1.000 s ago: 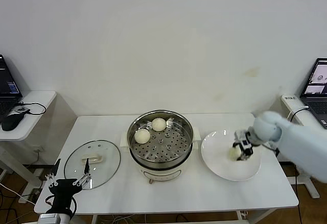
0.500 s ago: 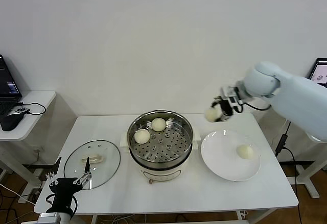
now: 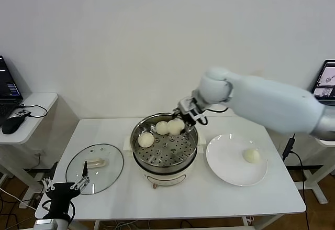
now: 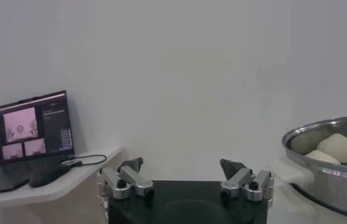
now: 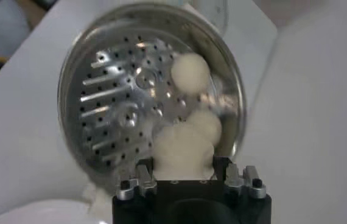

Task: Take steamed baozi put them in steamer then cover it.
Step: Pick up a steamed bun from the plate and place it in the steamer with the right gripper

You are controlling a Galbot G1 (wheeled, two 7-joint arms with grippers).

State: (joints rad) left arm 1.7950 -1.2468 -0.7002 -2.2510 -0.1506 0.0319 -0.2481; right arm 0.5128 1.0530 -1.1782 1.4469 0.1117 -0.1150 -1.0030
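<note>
Steamer at the table's middle holds two baozi on its perforated tray in the head view; the right gripper hangs over its far rim, clamped on a third baozi. A fourth lies on the white plate to the right, the cover flat on the left. The left gripper waits high by the table's near-left corner.

Left wrist view: that gripper gapes wide, empty, the steamer beside it.

Right wrist view: the held baozi sits between the fingers above the tray.
</note>
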